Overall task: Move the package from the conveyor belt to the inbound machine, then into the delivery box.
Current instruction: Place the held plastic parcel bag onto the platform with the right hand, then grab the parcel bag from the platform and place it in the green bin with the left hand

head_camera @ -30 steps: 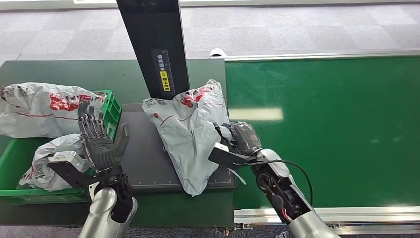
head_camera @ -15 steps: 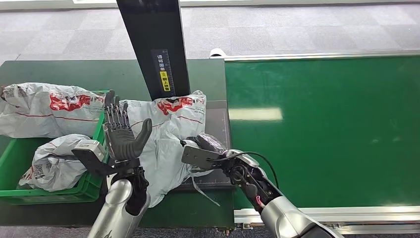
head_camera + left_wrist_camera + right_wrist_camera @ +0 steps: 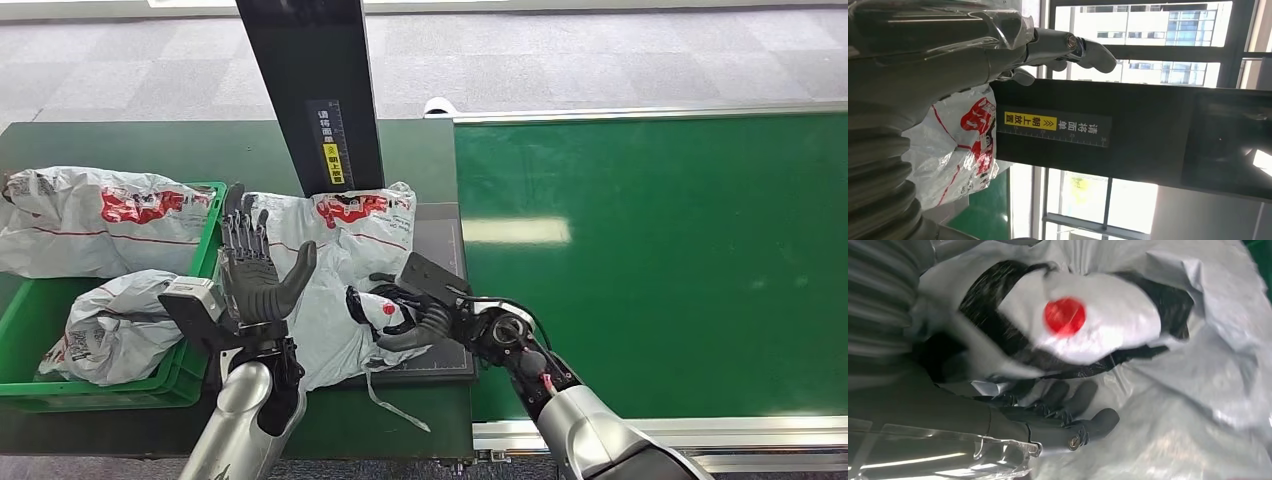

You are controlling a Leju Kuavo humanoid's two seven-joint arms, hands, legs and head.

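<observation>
- Package: grey-white plastic, red lettering, a red dot.
- Belt: glossy deep green.
- Crate: bright green.
- Post: black, with a yellow-and-white label.
- Floor: grey carpet squares.

Package on the machine, between bin and belt.
The package lies on the machine plate before the post; the belt lies right, the bin with two bags left; the left hand stands at the package's left edge, the right hand on its right.

package partly behind left hand
</observation>
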